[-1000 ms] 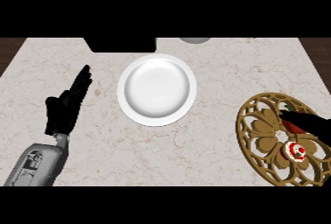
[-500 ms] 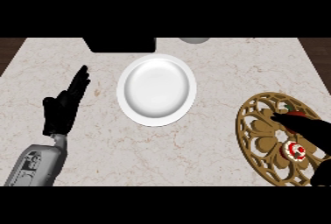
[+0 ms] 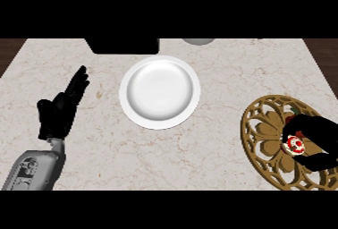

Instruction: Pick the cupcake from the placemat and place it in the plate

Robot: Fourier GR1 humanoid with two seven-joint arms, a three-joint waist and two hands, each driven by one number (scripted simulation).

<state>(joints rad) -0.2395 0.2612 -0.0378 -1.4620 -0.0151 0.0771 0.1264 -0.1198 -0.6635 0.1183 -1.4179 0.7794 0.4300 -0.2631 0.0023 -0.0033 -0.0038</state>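
right of the white plate point(image 3: 159, 92), on the round gold placemat point(image 3: 260, 134) at the counter's edge, the right hand point(image 3: 315, 134) curls its fingers round the red-and-white cupcake point(image 3: 295, 145), while left of the plate the left hand point(image 3: 61, 108) rests with fingers straight.

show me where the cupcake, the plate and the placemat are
cupcake point(image 3: 296, 144), head view, its red and white top.
plate point(image 3: 159, 92), head view, its white centre.
placemat point(image 3: 264, 130), head view, bare brown openwork left of the cupcake.
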